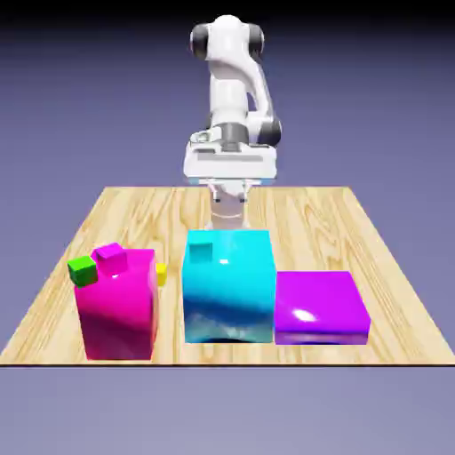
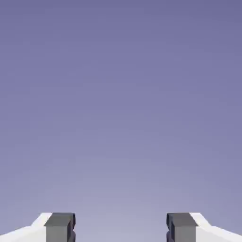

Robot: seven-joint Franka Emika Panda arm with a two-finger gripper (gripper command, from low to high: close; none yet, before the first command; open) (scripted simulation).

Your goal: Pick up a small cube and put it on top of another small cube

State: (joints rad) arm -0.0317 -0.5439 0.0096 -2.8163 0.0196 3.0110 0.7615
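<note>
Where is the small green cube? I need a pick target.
In the exterior view's left, the small green cube sits on the big magenta block, at its left top edge beside the small magenta cube.

Object count, exterior view
Small cubes: four — green (image 1: 83, 271), magenta (image 1: 111, 256), yellow (image 1: 161, 273), cyan (image 1: 200, 251). Large blocks: three — magenta (image 1: 117, 309), cyan (image 1: 228, 289), purple (image 1: 319, 307).

yellow cube (image 1: 161, 273) mostly hidden

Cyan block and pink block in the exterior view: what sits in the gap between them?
A small yellow cube shows in that gap, partly hidden behind the pink block, left of the cyan block. Otherwise bare table. Only the exterior view shows it.
</note>
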